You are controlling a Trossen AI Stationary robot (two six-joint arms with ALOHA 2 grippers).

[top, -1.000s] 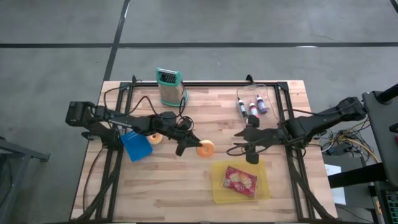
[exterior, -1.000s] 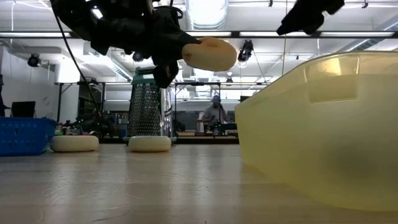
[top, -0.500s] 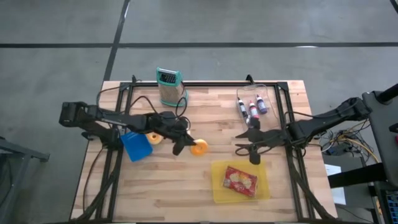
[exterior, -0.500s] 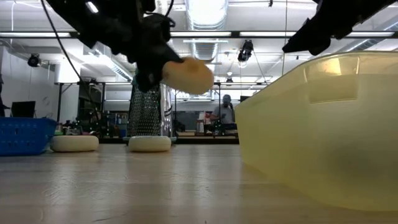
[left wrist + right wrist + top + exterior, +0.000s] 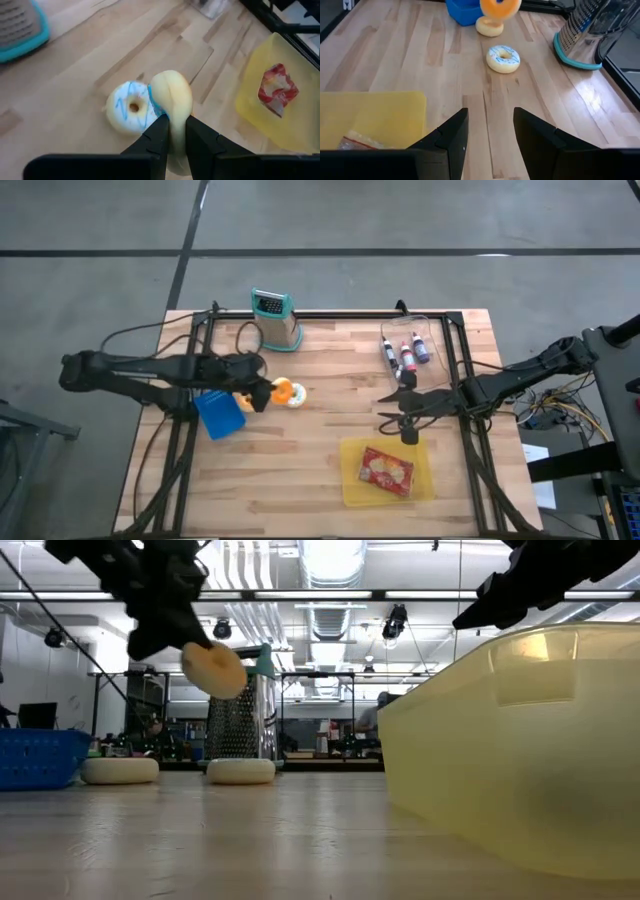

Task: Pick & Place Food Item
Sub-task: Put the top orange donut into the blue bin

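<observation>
Jaws pinching orange donut [image 5: 171,102]; orange overhead and in right wrist view.

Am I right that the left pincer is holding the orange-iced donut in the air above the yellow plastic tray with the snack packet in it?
Not quite: the left pincer holds the orange-iced donut in the air beside the blue basket, above the blue-striped white donut, as the high view shows. The yellow plastic tray lies well away, nearer the right arm.

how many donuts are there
3: an orange-iced donut held edge-on above the table in the left gripper, a blue-striped donut on the table, a plain donut beside the blue basket.
</observation>
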